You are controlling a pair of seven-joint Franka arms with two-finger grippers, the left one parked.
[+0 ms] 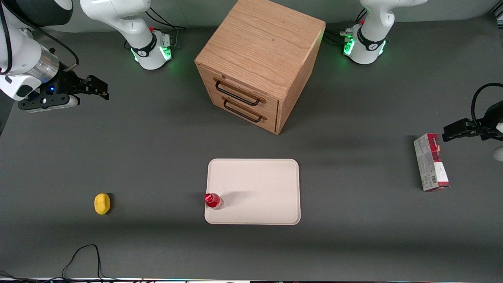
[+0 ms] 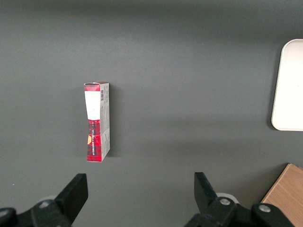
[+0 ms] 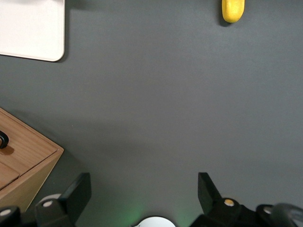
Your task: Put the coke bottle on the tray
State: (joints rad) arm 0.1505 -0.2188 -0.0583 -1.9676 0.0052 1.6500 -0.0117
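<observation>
A dark grey table (image 1: 157, 157) seen from the front, described from the working arm's end toward the parked arm's end. The working arm's gripper (image 1: 103, 89) hangs high over that end of the table, well apart from everything else, its two black fingers spread wide with nothing between them, a pose that reads as pulled back out of the way. Nearer the camera lies a small yellow lemon-like lump (image 1: 102, 203), alone on the bare surface and not part of the job. In the middle lies the cream-white tray (image 1: 259, 184), flat, with a low rim. The coke bottle (image 1: 213, 200) stands upright with its red cap up, just inside the tray's edge on the working arm's side, near the corner closest to the camera; the spot looks like the easiest reach for that arm. Judged from this, the placing appears done. Farther from the camera stands a wooden drawer cabinet (image 1: 255, 63). Toward the parked arm's end lies a red-and-white carton (image 1: 430, 162).
</observation>
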